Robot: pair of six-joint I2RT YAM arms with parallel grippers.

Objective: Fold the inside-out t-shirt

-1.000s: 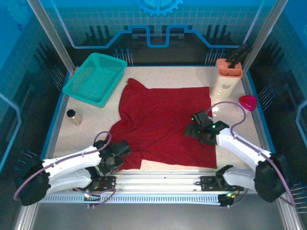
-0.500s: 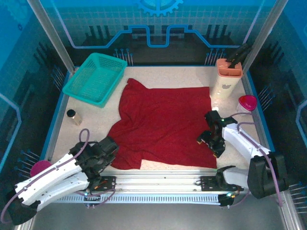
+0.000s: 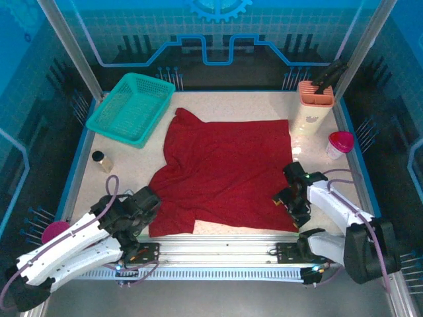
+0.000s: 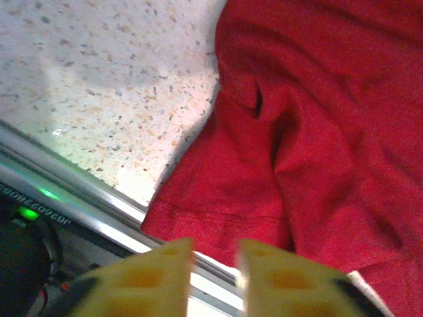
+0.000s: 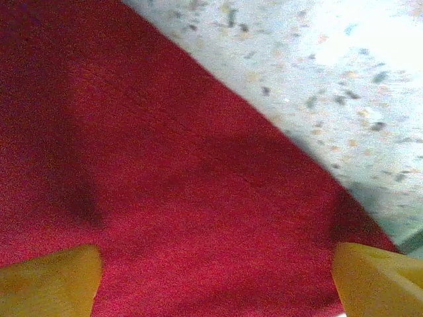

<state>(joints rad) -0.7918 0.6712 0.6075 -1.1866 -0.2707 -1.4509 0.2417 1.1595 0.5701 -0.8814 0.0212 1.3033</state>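
The inside-out t-shirt [image 3: 228,168], dark red, lies spread across the middle of the table, rumpled along its left side; its white tag is hidden. My left gripper [image 3: 147,199] hovers at the shirt's near-left corner. In the left wrist view its yellow fingers [image 4: 165,277] stand a little apart over the front rail, and the hem corner [image 4: 218,211] lies just beyond them. My right gripper [image 3: 294,208] is over the near-right corner. In the right wrist view its fingers [image 5: 46,277] are spread wide above the shirt [image 5: 198,198], gripping nothing.
A teal basket [image 3: 131,107] stands at the back left, a small dark bottle [image 3: 100,160] at the left edge. An orange-topped holder [image 3: 313,105] and a pink-lidded cup [image 3: 340,144] stand at the back right. An aluminium rail [image 3: 218,247] runs along the near edge.
My left gripper has risen above the shirt's near-left corner. My right gripper has moved from the shirt's right part down to its near-right corner.
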